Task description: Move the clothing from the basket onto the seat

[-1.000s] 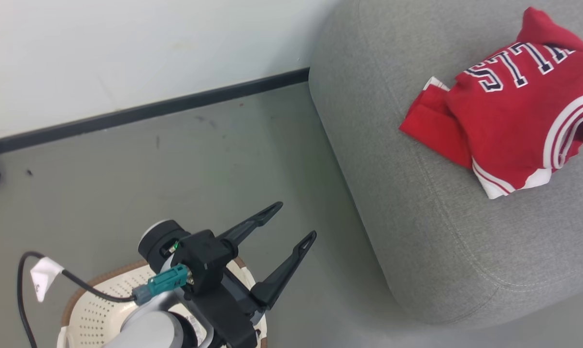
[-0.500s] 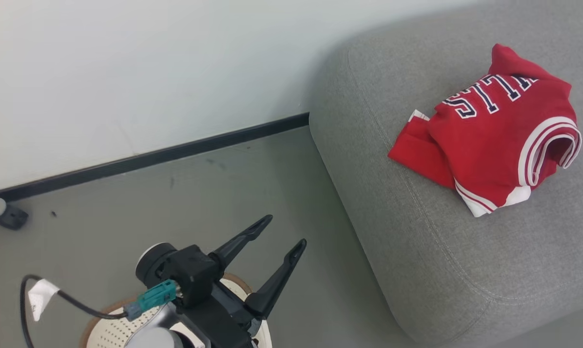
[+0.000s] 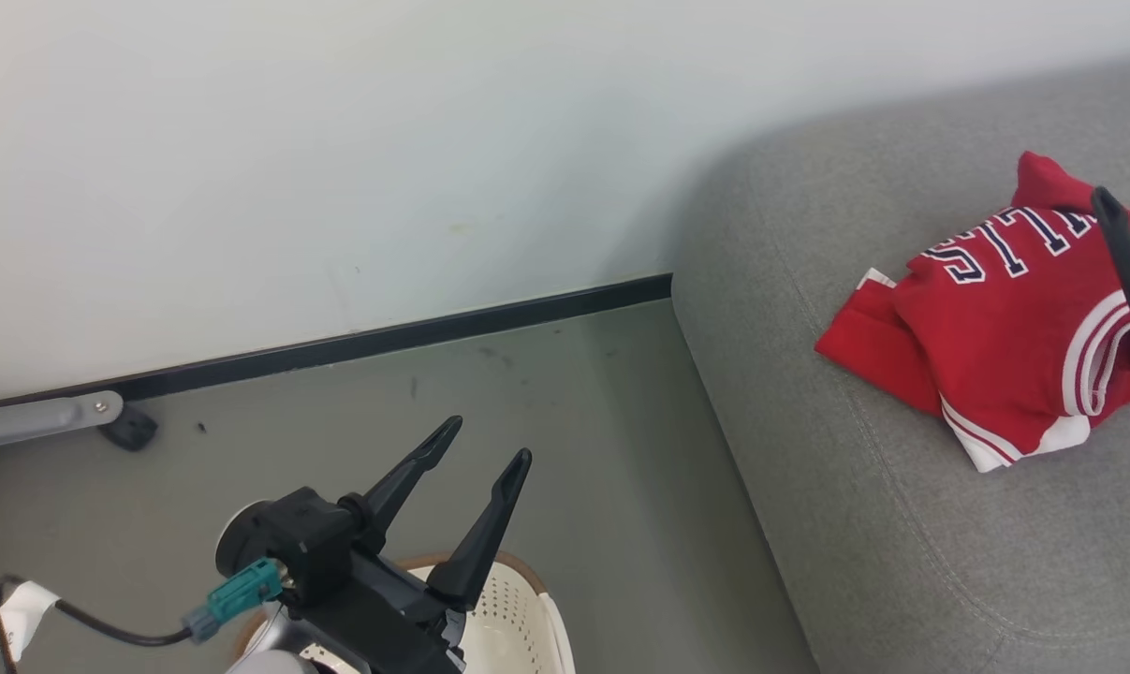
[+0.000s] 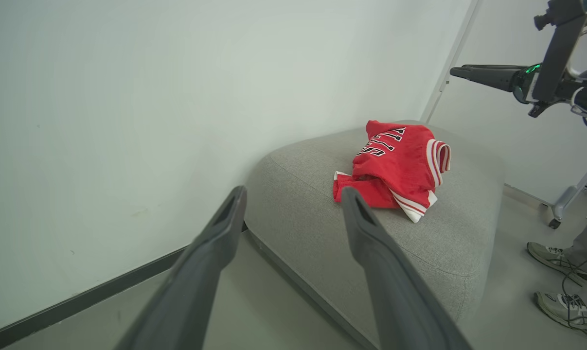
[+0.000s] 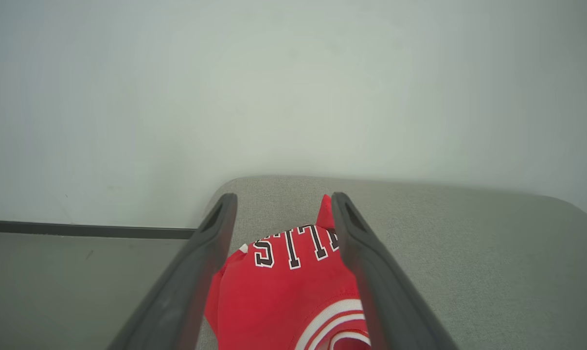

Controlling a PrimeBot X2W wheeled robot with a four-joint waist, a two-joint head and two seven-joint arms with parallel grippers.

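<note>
Grey seat, white wall, black skirting

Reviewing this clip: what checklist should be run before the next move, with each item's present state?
1. The clothing lies on the seat: ok.
2. The left gripper is open and holds nothing: ok.
3. The right gripper is open, raised clear of the clothing: ok.
4. The basket is emptied: cannot tell, since only part of its inside shows.
5. The person's shoes stand beside the seat, apart from both grippers: ok.
</note>
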